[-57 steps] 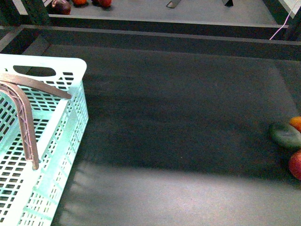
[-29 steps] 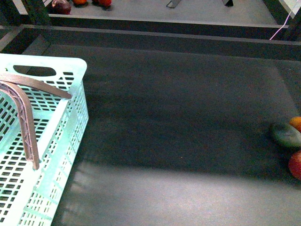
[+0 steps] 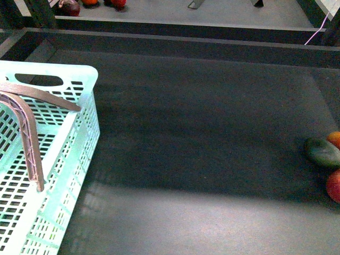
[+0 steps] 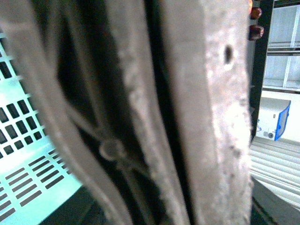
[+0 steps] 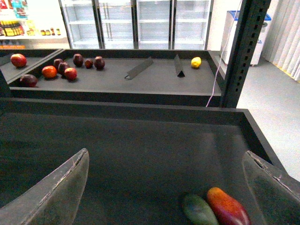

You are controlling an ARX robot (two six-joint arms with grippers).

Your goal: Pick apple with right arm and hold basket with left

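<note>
the apple (image 3: pixel 334 185) lies at the far right edge of the dark table (image 3: pixel 202 133), half cut off in the front view. it sits just beside a green fruit (image 3: pixel 322 152), with an orange fruit (image 3: pixel 334 139) behind that. nothing grips it.

the right gripper (image 5: pixel 165 154) hangs above the table with its two fingers (image 5: pixel 61 187) spread wide. the green fruit and a red-and-orange one, probably the apple, show low between them and some way ahead.

well apart, at the table's left, sits the basket (image 3: pixel 85 133), two brown handles (image 3: pixel 29 133) raised together over its slotted floor. a blurred close-up of those lattice handles fills the left wrist view, with mint slats beside it. the left gripper's fingers cannot be picked out there, so whether it is spread or pinching the handles cannot be told. neither arm shows in the front view. more fruit rests on a shelf (image 5: pixel 159 84) beyond the table.

judged from this, the pick is at its approach, with the apple unheld. the next move calls for the right arm to go forward and down and centre the spread fingers on the apple, not on the green fruit crowding it. then the fingers press together gently. the round apple may roll or nudge its neighbours if one finger lands first.
</note>
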